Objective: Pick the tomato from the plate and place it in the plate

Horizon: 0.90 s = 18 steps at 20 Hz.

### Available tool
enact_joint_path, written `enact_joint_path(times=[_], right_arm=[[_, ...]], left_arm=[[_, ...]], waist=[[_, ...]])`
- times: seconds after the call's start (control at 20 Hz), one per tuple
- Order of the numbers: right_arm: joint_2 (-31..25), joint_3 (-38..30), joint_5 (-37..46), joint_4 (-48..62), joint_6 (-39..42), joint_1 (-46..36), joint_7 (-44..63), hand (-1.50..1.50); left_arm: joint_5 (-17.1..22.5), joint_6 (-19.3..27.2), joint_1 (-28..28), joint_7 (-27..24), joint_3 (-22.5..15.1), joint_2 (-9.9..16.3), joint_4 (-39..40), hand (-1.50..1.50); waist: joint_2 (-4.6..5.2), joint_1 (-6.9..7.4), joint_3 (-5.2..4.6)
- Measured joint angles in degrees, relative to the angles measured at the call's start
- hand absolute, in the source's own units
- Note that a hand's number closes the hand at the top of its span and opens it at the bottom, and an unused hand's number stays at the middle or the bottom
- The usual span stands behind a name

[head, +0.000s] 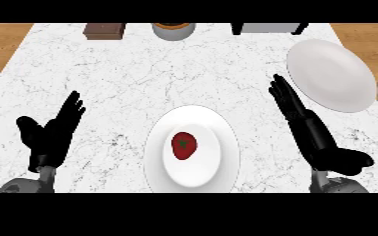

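A: Here, the tomato [184, 146] lies just left of centre on the near plate [221, 172], green stem cap facing up, untouched by either hand.

B: And the hands, relative to that plate?

A: The right hand [308, 130] stands to its right, fingers straight and together, thumb spread, holding nothing; its fingertips reach toward the far plate [332, 75], which lies beyond and to the right of the near plate. The left hand [50, 135] rests well to the left, fingers straight and parted, also holding nothing.

B: Objects beyond the near plate?

A: A brown box [102, 30], a grey pot [174, 30] and a dark-framed appliance [270, 28] sit along the counter's [133, 80] far edge.

B: Likely faults from this state?

A: The tomato is round and smooth, so fingers closing off-centre would probably roll it across the glazed surface or over the rim. A low approach could strike the near plate's edge and shift it. During transfer, the right hand's path seems to pass close to the far plate, so nudging it is possible.
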Motion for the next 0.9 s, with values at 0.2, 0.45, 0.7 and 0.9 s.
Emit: enact_joint_path(times=[0.2, 0.45, 0.7, 0.9], right_arm=[[0.54, 4.23, -2.03, 7.09, 4.26, -2.52, 9.29, -1.5], [-2.93, 13.16, 0.74, 15.3, 13.77, -8.6, 20.85, -1.5], [-4.85, 20.74, 6.77, 20.27, 24.02, -22.72, 27.42, -1.5], [0.41, 24.37, 9.18, 28.4, 29.6, -34.29, 31.48, -1.5]], left_arm=[[-2.59, -2.47, -4.77, -2.64, -1.84, 0.83, -3.06, 0.0], [-6.04, -6.97, -11.61, -5.76, -5.33, 2.43, -8.38, 0.0], [-7.78, -9.97, -15.21, -6.76, -8.12, 2.36, -10.35, 0.0], [-8.38, -10.77, -16.08, -7.18, -8.37, 2.26, -10.25, 0.0]], waist=[[2.16, 2.8, 0.64], [3.75, 8.04, 0.79], [3.54, 9.68, 0.83], [3.38, 8.66, 0.94]])
